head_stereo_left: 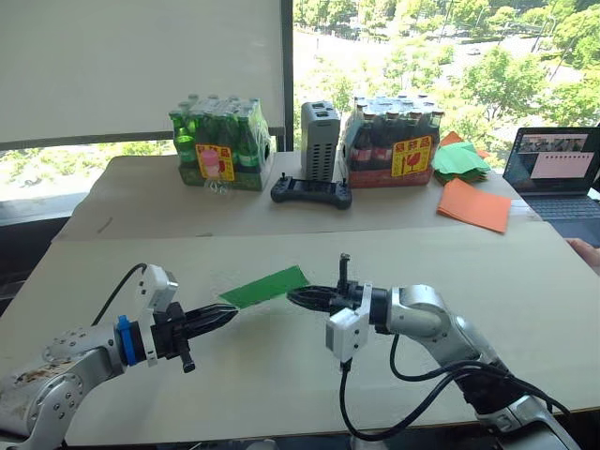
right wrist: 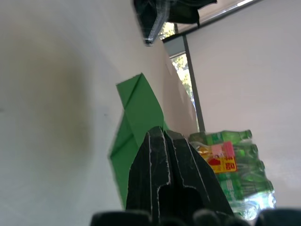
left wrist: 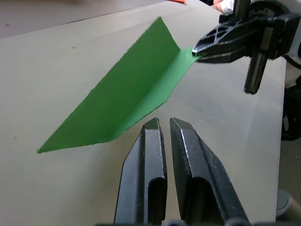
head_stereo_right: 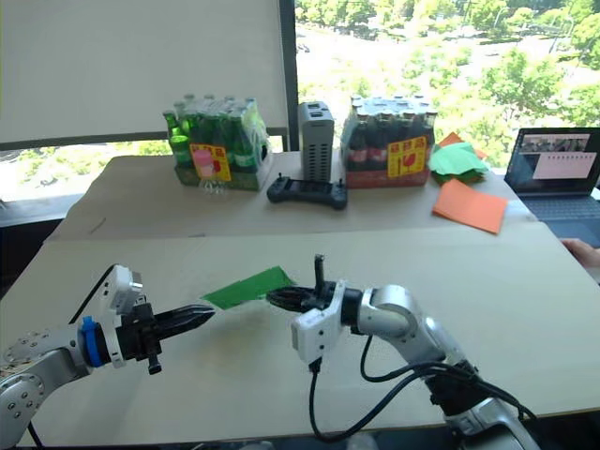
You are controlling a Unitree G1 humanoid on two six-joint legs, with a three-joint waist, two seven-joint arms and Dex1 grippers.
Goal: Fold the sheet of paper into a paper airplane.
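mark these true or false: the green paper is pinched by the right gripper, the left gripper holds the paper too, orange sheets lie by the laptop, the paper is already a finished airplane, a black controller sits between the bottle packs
1. The right gripper pinches the green paper. True.
2. The left gripper holds the paper too. False: its fingers are shut just short of the paper's edge, gripping nothing.
3. Orange sheets lie near the laptop. True.
4. The paper is a finished airplane. False: it is a strip folded along one crease.
5. A black controller sits between the bottle packs. True.
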